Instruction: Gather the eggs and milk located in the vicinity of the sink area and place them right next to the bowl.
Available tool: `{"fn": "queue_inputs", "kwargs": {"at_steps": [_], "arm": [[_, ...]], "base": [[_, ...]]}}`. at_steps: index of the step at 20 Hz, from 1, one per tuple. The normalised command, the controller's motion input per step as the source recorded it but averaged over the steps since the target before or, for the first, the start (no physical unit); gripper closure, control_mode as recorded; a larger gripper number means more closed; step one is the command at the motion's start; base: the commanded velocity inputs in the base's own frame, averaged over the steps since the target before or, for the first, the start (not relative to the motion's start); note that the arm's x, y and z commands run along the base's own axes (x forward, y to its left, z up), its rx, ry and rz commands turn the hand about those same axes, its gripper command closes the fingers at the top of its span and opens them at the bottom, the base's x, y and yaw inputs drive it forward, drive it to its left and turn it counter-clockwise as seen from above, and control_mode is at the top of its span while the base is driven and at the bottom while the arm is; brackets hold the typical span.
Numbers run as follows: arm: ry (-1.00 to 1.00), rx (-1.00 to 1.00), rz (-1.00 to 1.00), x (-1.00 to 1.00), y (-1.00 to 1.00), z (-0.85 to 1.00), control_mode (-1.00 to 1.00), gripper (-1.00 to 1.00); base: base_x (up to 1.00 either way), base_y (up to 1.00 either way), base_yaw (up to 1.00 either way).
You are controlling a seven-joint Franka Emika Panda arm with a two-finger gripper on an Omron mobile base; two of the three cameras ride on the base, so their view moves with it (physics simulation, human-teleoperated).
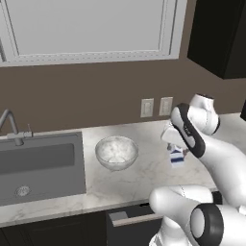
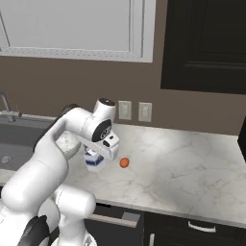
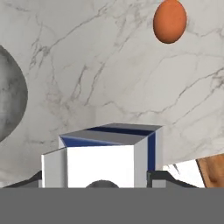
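- I see the milk standing upright between the gripper fingers, which are clamped on it.
- Egg at one o'clock, long axis toward twelve.

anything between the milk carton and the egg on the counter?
Nothing: in the hand view, bare marble countertop separates the milk carton from the egg. The right base view also shows open counter between them.

Left base cam sits behind arm, looks fwd/down over sink and bowl. Right base cam views same marble counter from other side. Hand cam looks close down onto milk, an egg nearby.
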Motion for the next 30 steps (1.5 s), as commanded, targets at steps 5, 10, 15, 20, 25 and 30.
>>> {"fn": "queue_inputs", "kwargs": {"at_steps": [5,10,15,20,25,30], "arm": [[0.0,-0.01,0.27,0.0,0.19,0.52,-1.0,1.0],[0.0,0.0,0.25,0.16,0.19,0.08,-1.0,1.0],[-0.02,0.11,0.16,0.5,0.04,0.0,-1.0,1.0],[-0.01,0.08,0.07,0.62,0.16,-0.02,-1.0,1.0],[0.0,0.0,0.0,0.28,0.27,-0.03,-1.0,1.0],[0.0,0.0,0.0,0.42,0.22,-0.1,-1.0,1.0]], "base": [[0.0,0.0,0.0],[0.0,0.0,0.0],[0.0,0.0,0.0],[0.0,0.0,0.0],[0.0,0.0,0.0],[0.0,0.0,0.0]]}}
